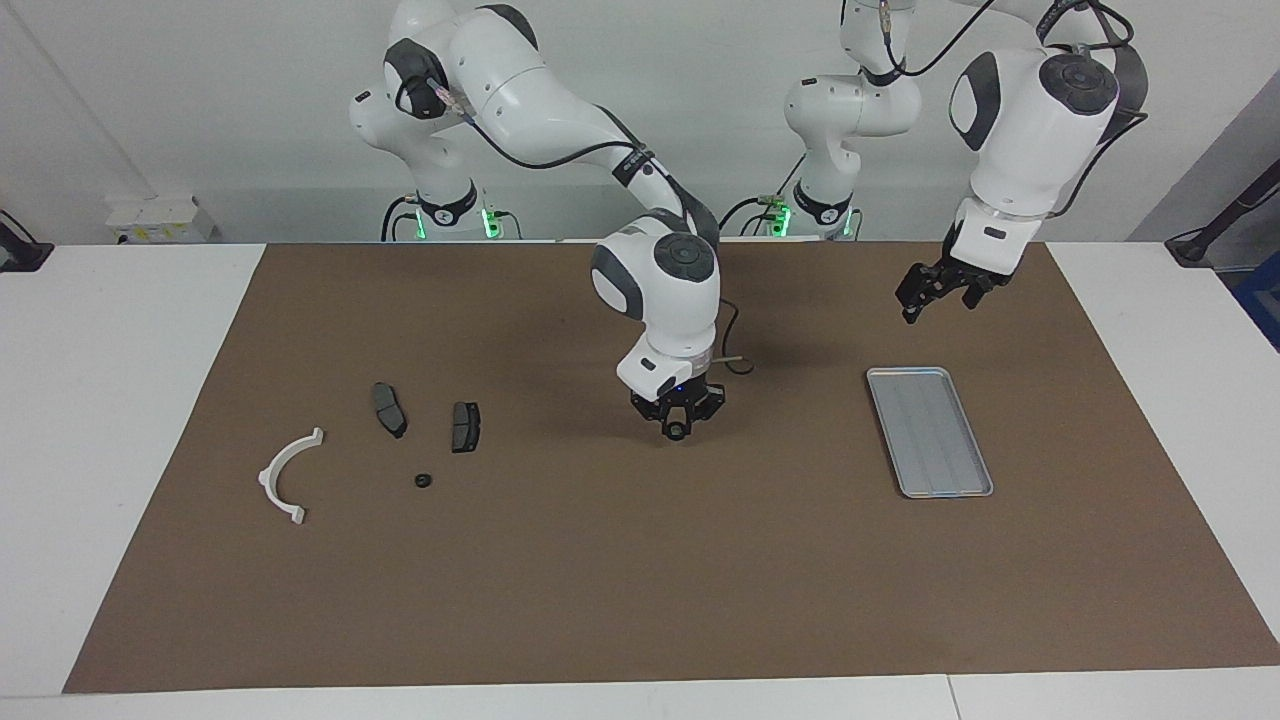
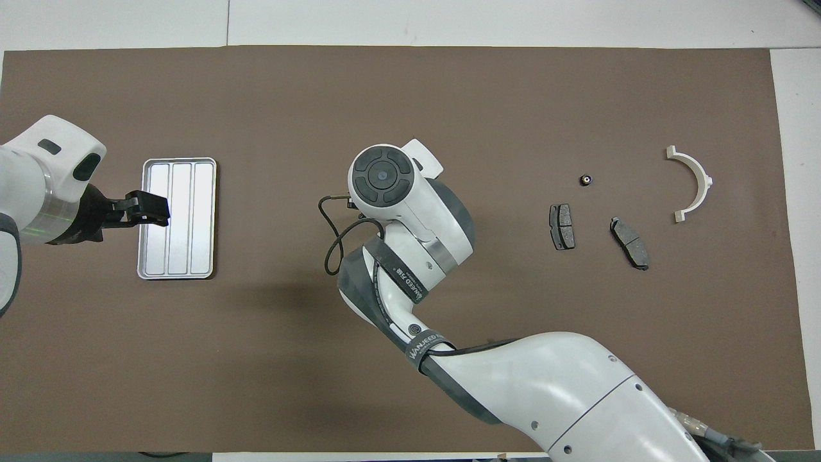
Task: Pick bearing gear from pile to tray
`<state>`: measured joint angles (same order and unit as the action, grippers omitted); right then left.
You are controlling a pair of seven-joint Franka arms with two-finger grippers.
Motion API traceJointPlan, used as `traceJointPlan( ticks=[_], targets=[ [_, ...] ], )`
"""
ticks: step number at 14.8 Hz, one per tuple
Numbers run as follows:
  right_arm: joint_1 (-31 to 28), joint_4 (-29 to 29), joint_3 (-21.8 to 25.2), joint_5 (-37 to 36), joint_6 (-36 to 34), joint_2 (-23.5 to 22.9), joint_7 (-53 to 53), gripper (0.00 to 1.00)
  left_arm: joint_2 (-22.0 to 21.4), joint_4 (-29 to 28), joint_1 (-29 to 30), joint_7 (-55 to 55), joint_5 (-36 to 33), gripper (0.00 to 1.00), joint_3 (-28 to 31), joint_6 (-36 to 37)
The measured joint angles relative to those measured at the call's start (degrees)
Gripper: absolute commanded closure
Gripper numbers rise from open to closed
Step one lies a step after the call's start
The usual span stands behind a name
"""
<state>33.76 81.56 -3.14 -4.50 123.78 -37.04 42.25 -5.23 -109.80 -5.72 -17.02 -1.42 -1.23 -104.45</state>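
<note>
Bearing gear [image 1: 677, 433]: a small black ring pinched at the tips of the right claw [image 1: 677, 425], above bare brown mat [image 1: 640, 580] mid-desk. In the overhead view the tray [image 2: 177, 274] lies at 9 o'clock from it and the pile's brake pads [image 2: 562, 226] at 3 o'clock. The left claw [image 2: 152, 212] hangs open over the tray's rim. The arm strap [image 2: 428, 340] has white lettering beginning "WAN"; the rest is unclear.

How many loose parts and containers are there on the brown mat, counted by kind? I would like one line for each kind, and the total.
White curved bracket: 1
Dark grey brake pads: 2
Small black round piece on the mat: 1
Small black round piece held in the right gripper: 1
Silver tray: 1
Total: 6
</note>
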Motion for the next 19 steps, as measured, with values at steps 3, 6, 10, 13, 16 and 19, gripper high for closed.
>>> traceJointPlan(
  ticks=[3,6,10,13,16,19],
  targets=[
    [-0.2,2.9,0.2,-0.1,3.1,-0.1,0.0,1.00,0.1,-0.1,0.0,-0.2,0.6,0.00,0.1,-0.5],
    [-0.3,4.6,0.2,-0.1,5.3,-0.1,0.0,0.31,0.4,-0.1,0.0,-2.2,0.7,0.00,0.1,-0.8],
    [-0.5,4.1,0.8,-0.1,3.5,0.5,0.0,0.10,0.8,-0.1,-0.4,-3.5,0.9,0.00,-0.1,-1.5],
    [-4.3,1.4,1.2,-0.1,-2.3,4.2,-2.2,0.11,1.2,-0.1,-2.3,-5.2,2.7,0.00,0.0,-3.0],
    [-12.3,1.0,1.2,0.2,-6.1,9.7,-13.9,0.13,3.7,-0.1,-8.9,-13.8,2.9,0.00,-0.2,-6.4],
    [-21.8,1.9,1.2,3.1,-7.1,11.0,-30.2,0.16,8.0,1.1,-16.4,-22.2,2.9,0.00,-0.3,-9.2]
  ],
)
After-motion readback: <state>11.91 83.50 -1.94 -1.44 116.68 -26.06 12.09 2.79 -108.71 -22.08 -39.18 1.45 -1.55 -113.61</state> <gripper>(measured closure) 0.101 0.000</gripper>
